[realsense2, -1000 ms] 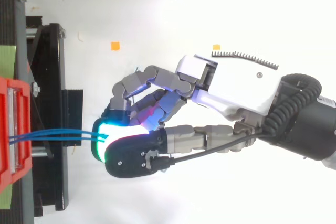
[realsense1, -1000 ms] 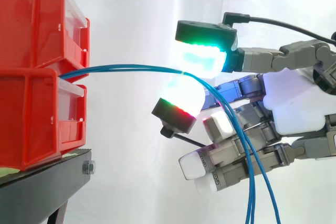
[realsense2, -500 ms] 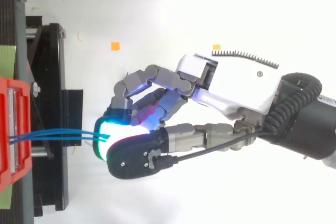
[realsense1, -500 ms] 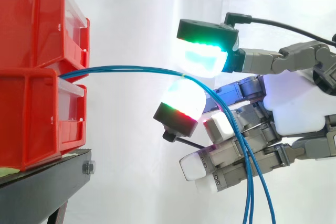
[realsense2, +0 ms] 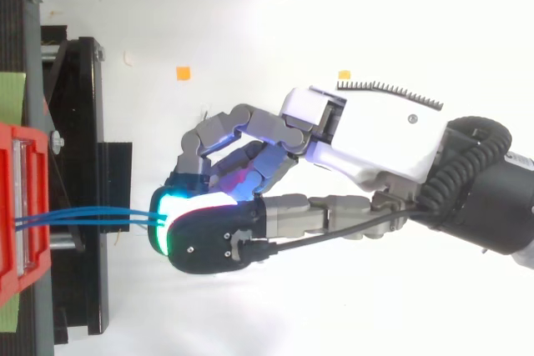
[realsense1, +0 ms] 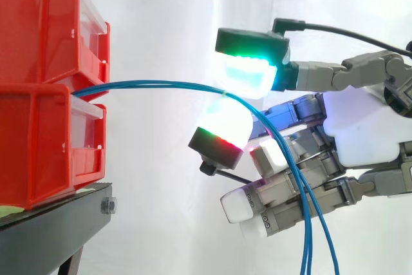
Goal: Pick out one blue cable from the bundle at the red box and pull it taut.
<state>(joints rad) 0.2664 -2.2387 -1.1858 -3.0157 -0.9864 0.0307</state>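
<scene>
A bundle of thin blue cables (realsense1: 154, 84) comes out between two stacked red bins (realsense1: 38, 140) at the left. It arcs level to the right, then droops past the hand (realsense1: 360, 127) to the bottom edge. The hand reaches in from the right. A green-cyan glowing pad (realsense1: 248, 72) sits above the cables and a white-red pad (realsense1: 224, 123) below, and the two meet on the strands where the arc bends down. Its other fingers are curled lower down, behind the hanging strands. From above, the cables (realsense2: 83, 216) run from the red bin (realsense2: 17, 206) straight into the closed pads (realsense2: 163, 223).
The bins rest on a black stand (realsense1: 51, 230) with a bolt at its front edge, seen from above as a black frame (realsense2: 83, 164). A white curtain is behind everything. Small orange markers (realsense2: 183, 72) lie on the white floor.
The upper pad has come down a little onto the cables, narrowing the gap to the lower pad. The cables and the rest of the hand have barely shifted.
</scene>
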